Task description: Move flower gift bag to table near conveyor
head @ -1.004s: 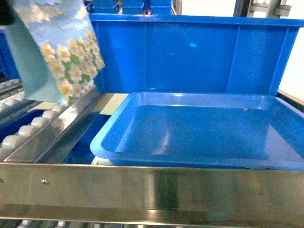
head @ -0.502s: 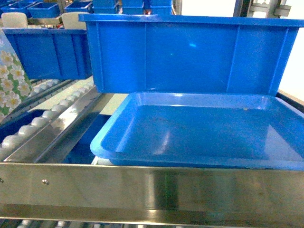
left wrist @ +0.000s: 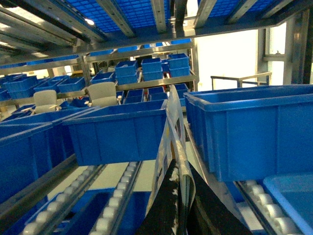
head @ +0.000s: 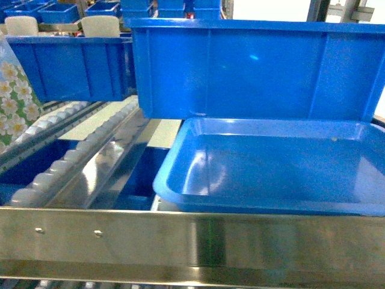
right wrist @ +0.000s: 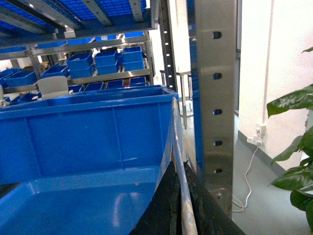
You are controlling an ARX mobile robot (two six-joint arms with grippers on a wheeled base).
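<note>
We judge the gift bag (left wrist: 172, 147) light, thin and easily creased. Our left claw (left wrist: 178, 205) is clamped on its upper edge, the bag hanging over the conveyor (head: 72, 159). Our right claw (right wrist: 183, 205) is closed on nothing.

The blue tray (head: 271, 174) and blue bins (head: 252, 66) are glossy, smooth moulded plastic. The conveyor (head: 180, 241) frame is brushed stainless steel with white plastic rollers (head: 66, 159). The flower gift bag (head: 15, 99) looks like printed paper.

The gift bag (head: 15, 99) stays at the left edge, while the blue tray (head: 271, 174) and bins (head: 252, 66) only seem to shift rightward as the head view moves.
</note>
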